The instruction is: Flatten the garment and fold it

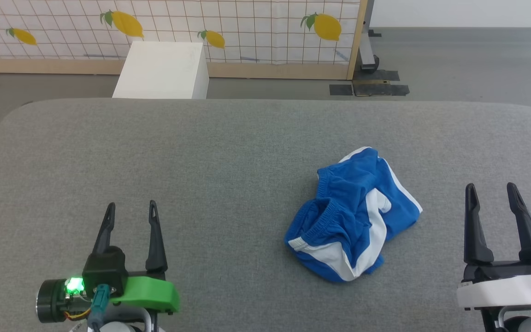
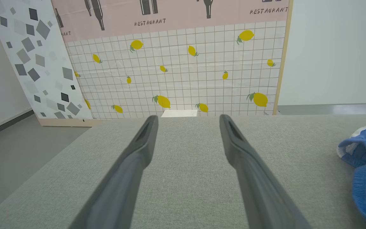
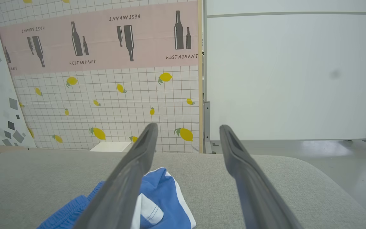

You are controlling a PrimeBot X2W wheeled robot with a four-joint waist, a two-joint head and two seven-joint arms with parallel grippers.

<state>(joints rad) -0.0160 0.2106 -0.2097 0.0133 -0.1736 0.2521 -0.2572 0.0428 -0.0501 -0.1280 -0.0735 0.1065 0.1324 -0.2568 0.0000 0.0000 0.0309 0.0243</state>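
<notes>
Both grippers, left (image 1: 130, 210) and right (image 1: 491, 191), hover wide open and empty beside crumpled soft blue shorts (image 1: 353, 216) on a grey woven surface (image 1: 228, 161).

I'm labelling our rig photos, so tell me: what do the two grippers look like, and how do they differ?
Both have two long, dark, tapering fingers with a slot near each tip. The left gripper has a black block, a bright green cover, a lit green light, a teal plug and thin orange wires. The right gripper sits on a white bracket.
</notes>
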